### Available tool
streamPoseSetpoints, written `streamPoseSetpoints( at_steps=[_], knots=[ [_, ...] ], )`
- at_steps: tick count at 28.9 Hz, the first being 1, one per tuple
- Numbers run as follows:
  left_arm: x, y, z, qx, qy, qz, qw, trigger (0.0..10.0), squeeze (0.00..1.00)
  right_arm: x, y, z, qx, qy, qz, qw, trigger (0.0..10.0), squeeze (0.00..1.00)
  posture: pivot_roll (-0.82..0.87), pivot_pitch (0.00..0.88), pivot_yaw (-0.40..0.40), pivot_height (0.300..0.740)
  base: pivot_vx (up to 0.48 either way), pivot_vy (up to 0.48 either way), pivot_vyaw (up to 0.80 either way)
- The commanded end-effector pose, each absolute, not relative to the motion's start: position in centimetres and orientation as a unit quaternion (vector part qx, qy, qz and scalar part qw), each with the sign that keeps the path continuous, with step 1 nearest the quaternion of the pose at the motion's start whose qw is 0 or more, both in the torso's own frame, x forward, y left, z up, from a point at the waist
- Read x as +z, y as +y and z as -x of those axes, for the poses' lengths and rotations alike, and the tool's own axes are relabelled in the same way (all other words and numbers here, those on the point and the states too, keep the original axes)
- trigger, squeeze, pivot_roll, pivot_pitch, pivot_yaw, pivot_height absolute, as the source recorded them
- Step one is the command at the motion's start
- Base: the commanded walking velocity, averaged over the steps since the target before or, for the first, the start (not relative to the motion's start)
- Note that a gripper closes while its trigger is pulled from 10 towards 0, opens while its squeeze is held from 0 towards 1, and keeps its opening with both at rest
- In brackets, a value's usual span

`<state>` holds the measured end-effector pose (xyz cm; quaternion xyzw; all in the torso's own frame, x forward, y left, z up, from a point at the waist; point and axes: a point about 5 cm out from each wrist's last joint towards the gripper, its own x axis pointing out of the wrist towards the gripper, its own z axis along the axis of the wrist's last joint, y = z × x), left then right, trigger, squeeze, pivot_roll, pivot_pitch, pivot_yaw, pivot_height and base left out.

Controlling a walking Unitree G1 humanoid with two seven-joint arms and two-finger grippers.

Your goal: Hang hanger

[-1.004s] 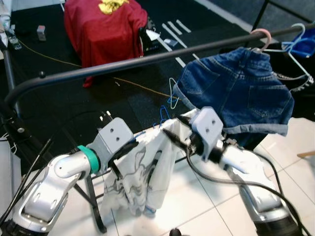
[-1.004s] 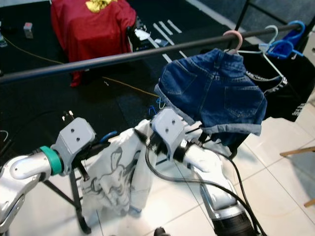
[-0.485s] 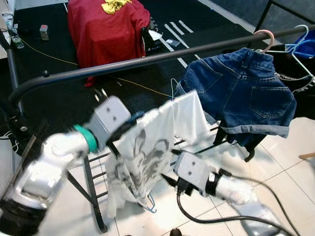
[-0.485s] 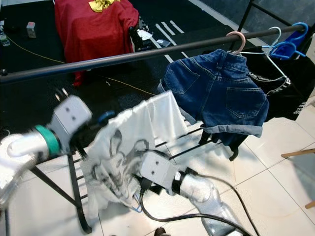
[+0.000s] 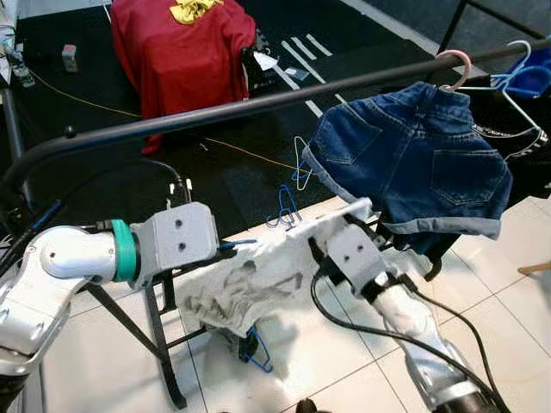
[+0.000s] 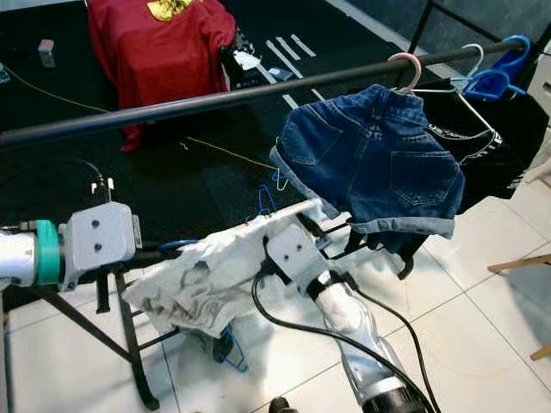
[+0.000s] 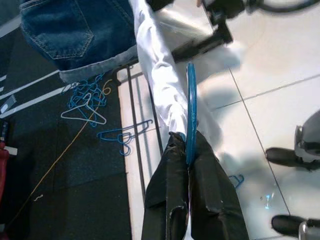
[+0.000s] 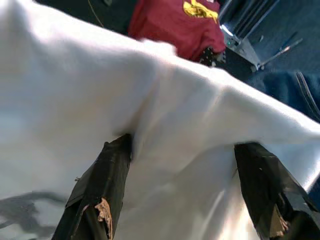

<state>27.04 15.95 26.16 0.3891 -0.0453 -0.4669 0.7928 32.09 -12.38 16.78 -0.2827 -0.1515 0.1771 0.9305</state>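
Observation:
A white shirt (image 5: 258, 275) with a grey print is stretched almost flat between my two grippers, below the black clothes rail (image 5: 258, 103). My left gripper (image 7: 189, 150) is shut on the blue hanger (image 7: 191, 100) that runs inside the shirt, and it holds the near left end (image 5: 225, 248). At the shirt's far right edge my right gripper (image 5: 317, 239) is in front of the cloth. In the right wrist view its fingers (image 8: 107, 185) stand wide apart and open, with white cloth behind them. A bit of blue hanger (image 5: 252, 351) hangs below the shirt.
Denim shorts (image 5: 413, 155) hang on a pink hanger (image 5: 456, 62) on the rail, beside blue hangers (image 5: 532, 79) and a black garment (image 6: 504, 146). A black rack's legs (image 5: 164, 344) stand below. Loose hangers (image 5: 288, 206) lie on the floor. A red-draped object (image 5: 185, 52) stands far behind.
The left gripper has risen, and the shirt, which hung upright, now lies spread flat. The right gripper has come down.

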Motion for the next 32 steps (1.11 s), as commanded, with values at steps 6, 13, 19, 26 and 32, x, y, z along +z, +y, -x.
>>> streamPoseSetpoints(
  at_steps=[6,13,19,26,32],
  knots=[
    [26.2,15.3,-27.5,-0.457,-0.052,-0.376,0.804,0.0,0.00,14.2,-10.5,-31.5,0.211,-0.135,0.291,0.923,10.0,0.00,-0.06,0.178,0.070,0.740,0.000,0.000,0.00],
    [26.6,15.4,-28.6,-0.428,-0.056,-0.375,0.820,10.0,0.00,13.1,-9.7,-30.7,0.216,-0.124,0.274,0.929,10.0,0.00,-0.07,0.177,0.076,0.740,0.000,0.000,0.00],
    [27.3,15.3,-28.5,-0.434,-0.068,-0.365,0.821,10.0,0.00,12.6,-10.2,-31.0,0.204,-0.114,0.271,0.934,10.0,0.00,-0.07,0.180,0.082,0.740,0.000,0.000,0.00],
    [27.9,15.2,-28.7,-0.429,-0.077,-0.360,0.825,10.0,0.00,12.5,-10.8,-31.8,0.178,-0.105,0.264,0.942,1.3,0.00,-0.07,0.180,0.081,0.740,0.000,0.000,0.00],
    [28.1,15.1,-28.6,-0.431,-0.081,-0.353,0.826,10.0,0.00,12.4,-11.4,-32.1,0.166,-0.097,0.256,0.947,0.0,0.00,-0.07,0.182,0.083,0.740,0.000,0.000,0.00]
  ],
)
